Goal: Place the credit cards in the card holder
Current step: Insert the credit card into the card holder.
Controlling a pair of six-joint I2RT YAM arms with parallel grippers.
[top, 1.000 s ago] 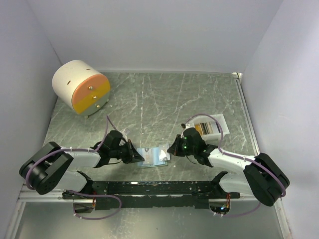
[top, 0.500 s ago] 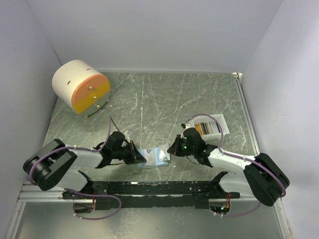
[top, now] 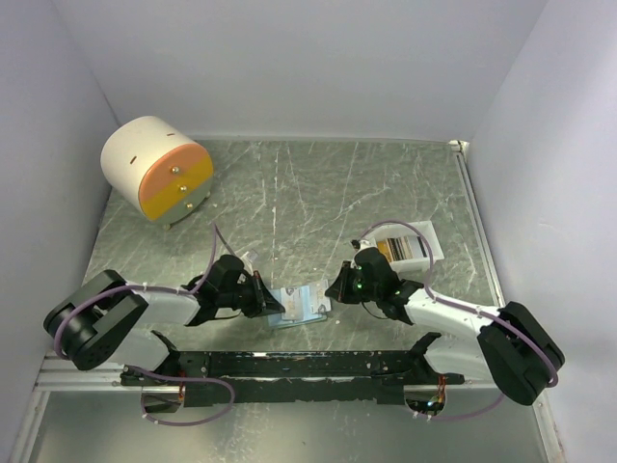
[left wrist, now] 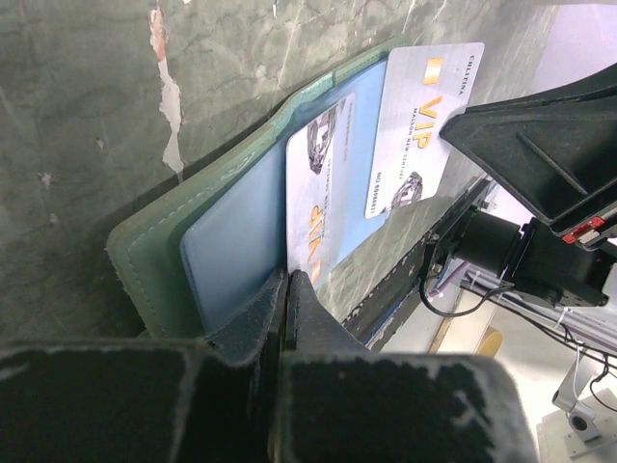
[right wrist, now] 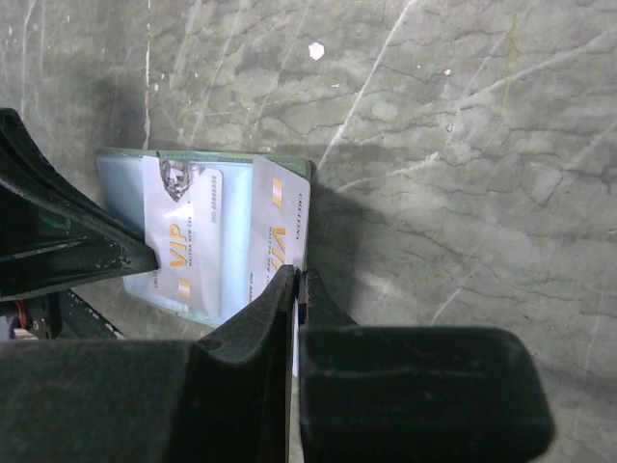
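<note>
The left gripper (left wrist: pixel 287 289), shut at the edge of a VIP card in the card holder (left wrist: pixel 231 260), has edged rightward. The right gripper (right wrist: pixel 295 280) pinches a VIP card (right wrist: pixel 280 217) at centre frame. Insertion appears incomplete.

My scratched grey-green table (top: pixel 318 188) carries a round cabinet (top: pixel 154 169) far left and a white tray (top: pixel 439 253) at right. The card holder (top: pixel 297 306) lies open between my grippers.

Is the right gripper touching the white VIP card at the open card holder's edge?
Touching. In the right wrist view, the right gripper is shut on the lower edge of the VIP card, no gap visible.
</note>
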